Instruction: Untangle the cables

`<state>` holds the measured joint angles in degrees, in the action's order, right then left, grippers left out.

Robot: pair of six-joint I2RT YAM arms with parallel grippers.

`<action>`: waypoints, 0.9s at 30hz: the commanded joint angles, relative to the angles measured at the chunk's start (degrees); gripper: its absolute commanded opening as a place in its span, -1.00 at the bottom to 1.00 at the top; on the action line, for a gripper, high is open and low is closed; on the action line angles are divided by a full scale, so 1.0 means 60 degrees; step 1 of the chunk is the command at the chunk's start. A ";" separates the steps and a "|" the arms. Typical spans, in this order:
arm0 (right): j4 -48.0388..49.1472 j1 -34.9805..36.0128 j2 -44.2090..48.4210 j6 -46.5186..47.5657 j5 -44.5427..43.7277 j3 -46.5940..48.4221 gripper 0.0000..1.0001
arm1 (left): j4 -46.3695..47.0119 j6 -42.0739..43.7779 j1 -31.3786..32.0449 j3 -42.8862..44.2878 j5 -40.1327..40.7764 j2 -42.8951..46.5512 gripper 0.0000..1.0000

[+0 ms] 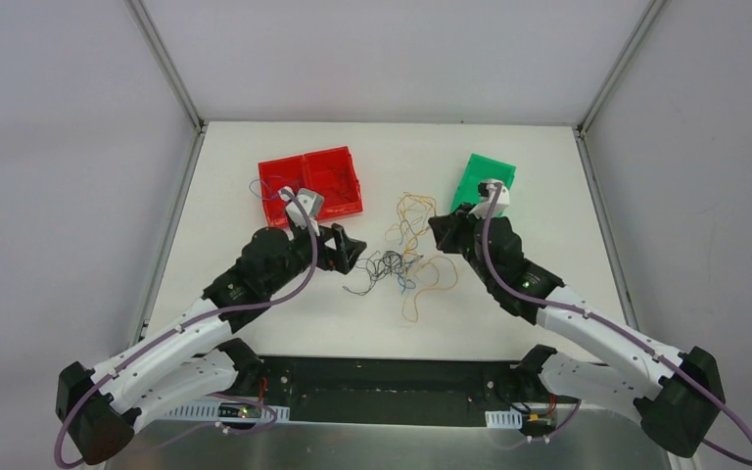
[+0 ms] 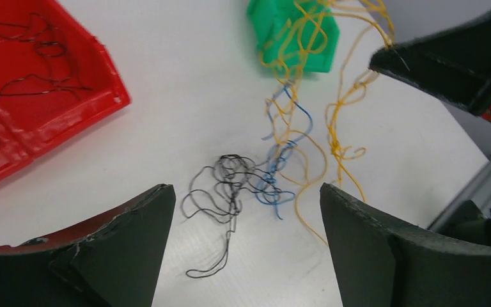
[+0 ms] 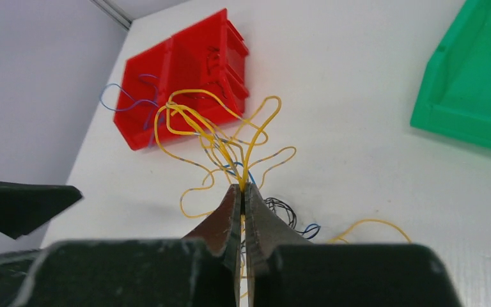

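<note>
Firstly, red plastic double bin (image 1: 345,176): upper left of centre in the top view, on the white table (image 1: 548,201). Thin black strands lie inside it, and a blue loop trails over its left side.
Left gripper (image 1: 351,253): just left of the tangle in the top view. Its black fingers are spread wide with nothing gripped, and in its wrist view the black strands lie on the table between and beyond the tips.
Tangle of hair-thin yellow, blue and black cables (image 1: 399,262): centre of the table, between the two grippers. The black knot is on the left, blue is in the middle, and yellow loops run right and toward the top of the frame.
Right gripper (image 1: 438,230): upper right of the tangle. Its fingers are pressed together and pinch yellow strands at the tips; in its wrist view the loops fan out from the pinch.
Green plastic bin (image 1: 480,168): upper right of centre, just behind the right wrist.
</note>
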<state>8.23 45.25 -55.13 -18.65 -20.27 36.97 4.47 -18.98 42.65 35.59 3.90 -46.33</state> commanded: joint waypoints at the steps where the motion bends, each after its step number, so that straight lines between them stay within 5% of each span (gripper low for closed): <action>1: -0.0314 -0.0018 0.0068 -0.0931 0.0449 0.0460 -1.00 | 0.2168 -0.0484 -0.0008 -0.0581 -0.2426 -0.0569 0.65; 4: 0.0669 -0.0021 0.0426 -0.2001 0.1384 -0.0402 -1.00 | 0.2546 -0.0644 0.0079 -0.0231 -0.3478 -0.1501 0.47; 8: 0.0361 0.0006 0.0647 -0.1483 0.1739 -0.0592 -1.00 | 0.3841 -0.0729 0.0299 -0.0626 -0.3891 -0.2081 0.35; 13: 0.0126 0.0008 0.1073 -0.1277 0.2100 -0.0544 -1.00 | 0.3681 -0.0743 0.0440 -0.0012 -0.4949 -0.2810 0.20; 18: 0.0346 0.0018 0.1177 -0.1257 0.2898 -0.0555 -1.00 | 0.3574 -0.0718 0.0576 0.0269 -0.5081 -0.3160 0.17; 27: 0.0714 0.0146 0.0865 -0.1126 0.3692 -0.0538 -1.00 | 0.3242 -0.0716 0.0573 0.0575 -0.5057 -0.3573 -0.18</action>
<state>8.73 45.52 -49.28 -26.17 -1.61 32.86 22.44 -23.20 45.78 36.36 -24.38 -67.20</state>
